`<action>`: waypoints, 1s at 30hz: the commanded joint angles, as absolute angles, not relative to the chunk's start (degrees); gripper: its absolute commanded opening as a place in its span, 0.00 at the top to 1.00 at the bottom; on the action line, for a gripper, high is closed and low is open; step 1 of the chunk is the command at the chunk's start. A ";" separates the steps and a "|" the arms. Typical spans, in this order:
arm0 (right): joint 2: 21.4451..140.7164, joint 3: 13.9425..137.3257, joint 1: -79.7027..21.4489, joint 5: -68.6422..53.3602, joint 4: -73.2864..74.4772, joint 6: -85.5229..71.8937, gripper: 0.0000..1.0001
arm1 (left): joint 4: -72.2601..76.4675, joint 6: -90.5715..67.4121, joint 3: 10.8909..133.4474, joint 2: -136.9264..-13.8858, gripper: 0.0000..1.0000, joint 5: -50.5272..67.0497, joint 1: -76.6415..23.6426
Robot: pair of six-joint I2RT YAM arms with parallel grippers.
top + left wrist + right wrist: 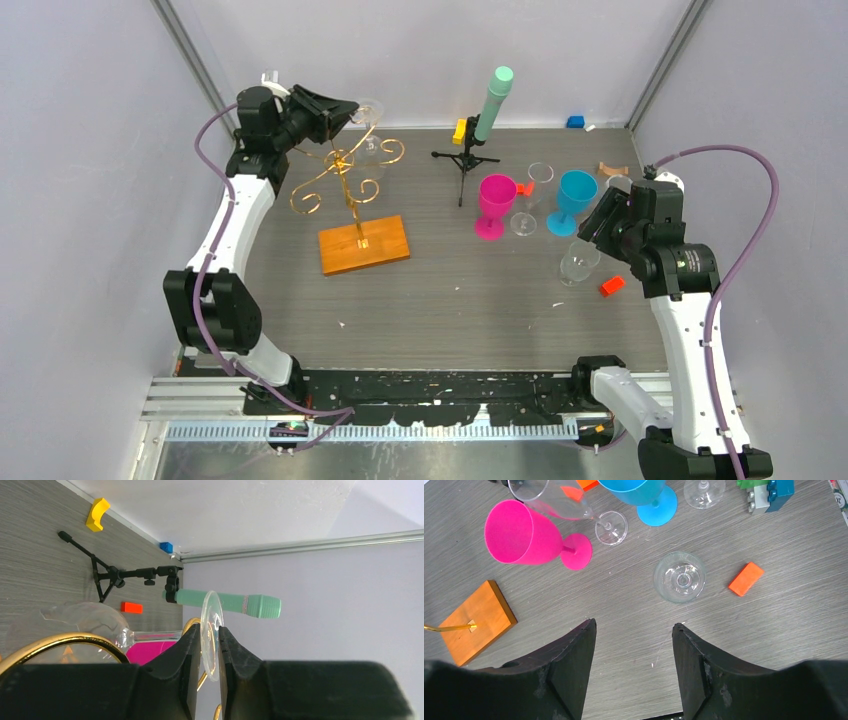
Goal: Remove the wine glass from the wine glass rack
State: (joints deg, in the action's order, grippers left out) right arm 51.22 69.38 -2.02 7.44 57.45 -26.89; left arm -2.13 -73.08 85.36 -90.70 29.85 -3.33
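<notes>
Gripped wine glass foot with left pincer at wine glass rack; held right pincer apart above surface.

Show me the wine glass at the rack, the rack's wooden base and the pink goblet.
wine glass [211, 614]: left wrist view, on its round clear foot.
wine glass rack [365, 246]: top external view, on its wooden base.
pink goblet [519, 532]: right wrist view, on its bowl.

left claw at wine glass | wine glass rack upright | right claw hovering
</notes>
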 commanded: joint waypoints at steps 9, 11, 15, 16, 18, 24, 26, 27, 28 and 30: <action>50.49 69.57 -1.69 7.81 55.02 -27.40 0.38 | 1.36 -72.51 87.31 -89.91 1.00 32.30 -3.12; 50.41 69.60 -1.68 7.73 54.97 -27.44 0.38 | 2.48 -72.95 87.08 -89.18 1.00 32.41 -3.15; 50.19 69.41 -1.70 7.73 54.92 -27.47 0.38 | 5.06 -73.08 87.71 -88.29 1.00 34.69 -3.12; 50.19 69.34 -1.69 7.69 54.88 -27.44 0.38 | 5.32 -73.12 87.89 -88.25 1.00 35.50 -3.09; 50.19 68.88 -1.72 7.61 54.76 -27.47 0.38 | 5.49 -73.21 88.28 -87.91 1.00 36.88 -3.08; 50.10 67.87 -1.67 7.02 54.24 -28.15 0.38 | 3.29 -71.68 88.55 -86.48 1.00 39.02 -3.10; 50.05 67.85 -1.69 7.01 54.19 -28.25 0.38 | 2.39 -70.92 88.26 -85.81 1.00 39.51 -3.09; 50.03 67.81 -1.70 6.98 54.22 -28.23 0.38 | 1.56 -70.20 88.17 -85.44 1.00 39.45 -3.14; 50.02 67.77 -1.68 6.93 54.18 -28.24 0.38 | 0.60 -69.38 88.23 -85.05 1.00 39.35 -3.10; 50.01 67.69 -1.73 6.88 54.22 -28.29 0.38 | -1.67 -67.66 88.24 -84.19 1.00 38.81 -3.10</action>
State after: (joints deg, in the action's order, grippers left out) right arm 51.20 67.88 -2.02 7.35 56.77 -27.59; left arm -1.34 -71.31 85.36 -89.34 37.01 -3.25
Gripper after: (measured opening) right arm 0.625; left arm 0.023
